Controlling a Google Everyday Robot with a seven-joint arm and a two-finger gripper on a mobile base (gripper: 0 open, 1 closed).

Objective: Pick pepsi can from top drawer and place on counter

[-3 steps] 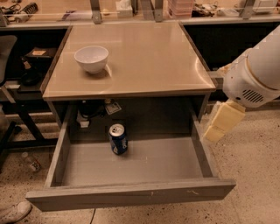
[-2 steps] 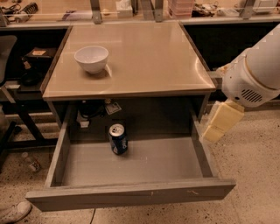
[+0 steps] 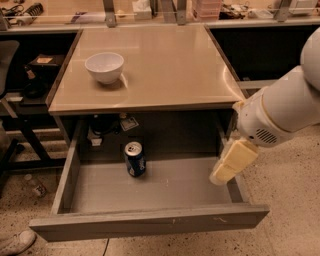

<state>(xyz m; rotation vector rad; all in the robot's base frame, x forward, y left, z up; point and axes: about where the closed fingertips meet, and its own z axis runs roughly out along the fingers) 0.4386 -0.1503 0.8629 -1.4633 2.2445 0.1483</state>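
Observation:
The pepsi can [image 3: 135,158] stands upright on the floor of the open top drawer [image 3: 170,187], left of the middle and near the back. The beige counter [image 3: 165,65] lies above the drawer. My gripper [image 3: 231,162] hangs from the white arm [image 3: 280,112] on the right. It points down and left over the drawer's right side wall, well apart from the can and holding nothing that I can see.
A white bowl [image 3: 104,66] stands on the counter's left part. A cluttered bench [image 3: 150,12] runs along the back. Dark shelving and a chair [image 3: 10,100] stand at the left. A shoe [image 3: 15,243] shows at the bottom left on the speckled floor.
My gripper has moved left and down, from beside the drawer to over its right side wall. The can, bowl and drawer have not moved.

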